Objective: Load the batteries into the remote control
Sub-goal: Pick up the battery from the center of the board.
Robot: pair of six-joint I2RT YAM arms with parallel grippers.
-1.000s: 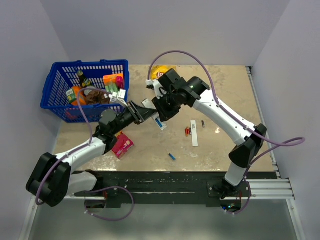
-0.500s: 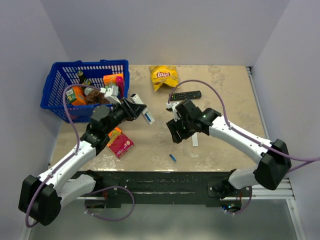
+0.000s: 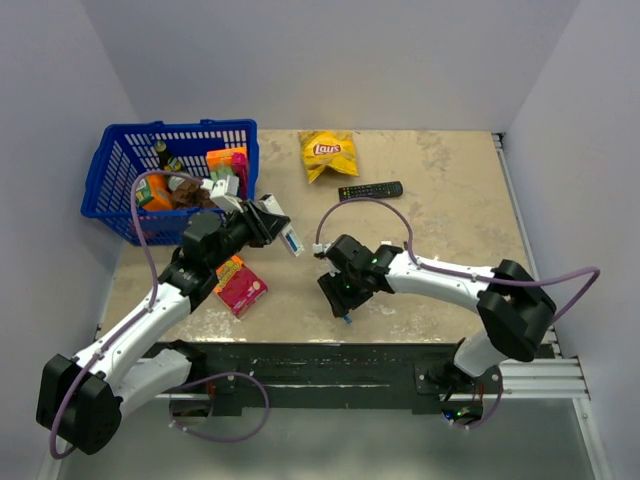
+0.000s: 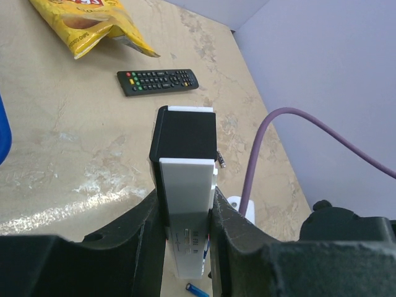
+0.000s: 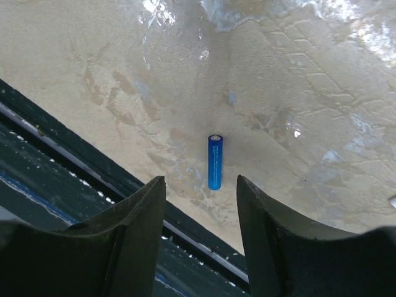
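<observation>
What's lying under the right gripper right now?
One blue battery lies flat on the table, untouched, framed between the fingers of the open right gripper, near the dark front edge. From above, the gripper partly hides it.

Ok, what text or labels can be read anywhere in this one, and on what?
"Lay's": on the yellow chip bag.
White remote control: small print, too small to read.
Black remote: button marks too small to read.
Pink box and packets in the blue basket: print blurred, unreadable.

The basket [image 3: 180, 126] sits far left, the chip bag [image 3: 327, 152] far centre, the battery [image 5: 215, 162] near centre.
</observation>
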